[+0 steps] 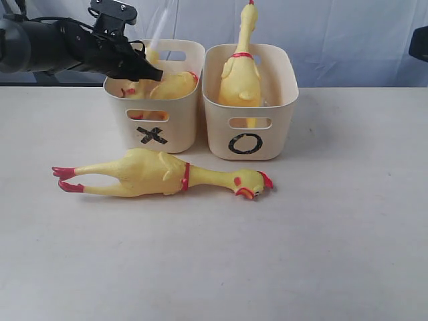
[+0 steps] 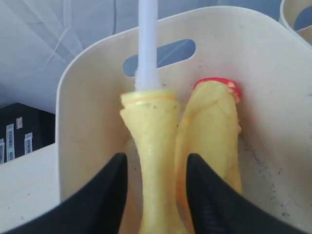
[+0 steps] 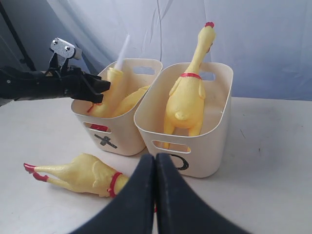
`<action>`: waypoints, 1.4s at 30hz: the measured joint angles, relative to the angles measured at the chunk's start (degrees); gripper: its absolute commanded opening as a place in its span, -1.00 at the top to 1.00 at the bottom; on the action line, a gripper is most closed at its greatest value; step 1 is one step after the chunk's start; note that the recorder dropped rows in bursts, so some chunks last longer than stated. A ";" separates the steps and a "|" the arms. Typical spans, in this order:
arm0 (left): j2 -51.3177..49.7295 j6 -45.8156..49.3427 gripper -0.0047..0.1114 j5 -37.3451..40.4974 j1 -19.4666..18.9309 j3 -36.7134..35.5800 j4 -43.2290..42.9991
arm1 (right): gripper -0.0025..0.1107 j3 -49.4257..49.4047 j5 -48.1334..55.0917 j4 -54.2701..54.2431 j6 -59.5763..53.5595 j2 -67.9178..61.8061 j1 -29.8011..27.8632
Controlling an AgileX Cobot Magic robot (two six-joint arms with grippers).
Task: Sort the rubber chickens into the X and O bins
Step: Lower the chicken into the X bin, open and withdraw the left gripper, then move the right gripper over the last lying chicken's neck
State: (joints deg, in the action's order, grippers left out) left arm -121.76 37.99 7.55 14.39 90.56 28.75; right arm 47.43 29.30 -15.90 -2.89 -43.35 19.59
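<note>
My left gripper hangs in the X bin, jaws apart either side of the stick chicken. My right gripper is pinched together, empty. A headless chicken lies beside the stick one, and a combed chicken stands in the O bin at three o'clock. One whole chicken lies unsorted at six o'clock. The X bin's floor is hidden.

Inside the X bin I have little room: the stick chicken sits between the spread fingers of my left hand, with a headless chicken just beside it. An upright chicken fills the O bin. A whole chicken lies across the table before both bins; to its right the table is bare.
</note>
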 measured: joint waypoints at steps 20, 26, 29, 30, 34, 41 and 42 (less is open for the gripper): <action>6.14 0.00 0.03 4.55 -0.10 0.00 0.00 | 0.97 0.00 0.00 0.00 0.00 0.00 0.00; 12.13 0.00 0.40 15.88 -0.10 0.00 0.00 | 0.97 0.00 -0.74 0.00 -0.03 0.00 0.00; 14.53 -0.08 0.73 21.63 -0.10 0.00 -0.13 | 0.97 0.00 -1.89 0.00 -0.03 0.00 0.00; 15.36 -0.08 0.83 23.58 -0.10 0.00 -0.13 | 0.97 0.00 -2.39 0.00 -0.03 0.00 0.00; 18.76 -2.05 0.92 31.17 -0.10 0.00 -3.20 | 0.97 0.00 -3.71 -0.87 -0.03 0.00 0.00; 25.17 -12.15 0.92 45.48 -0.10 0.00 -10.77 | 0.97 0.00 -1.39 -2.49 -8.48 -0.27 0.00; 26.48 -13.50 0.92 47.47 -0.10 0.00 -11.16 | 0.97 0.00 0.29 -4.90 -12.94 -1.07 0.00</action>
State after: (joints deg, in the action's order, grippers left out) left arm -95.28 24.49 55.02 14.29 90.56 17.60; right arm 47.43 29.59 -20.80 -15.83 -44.42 19.59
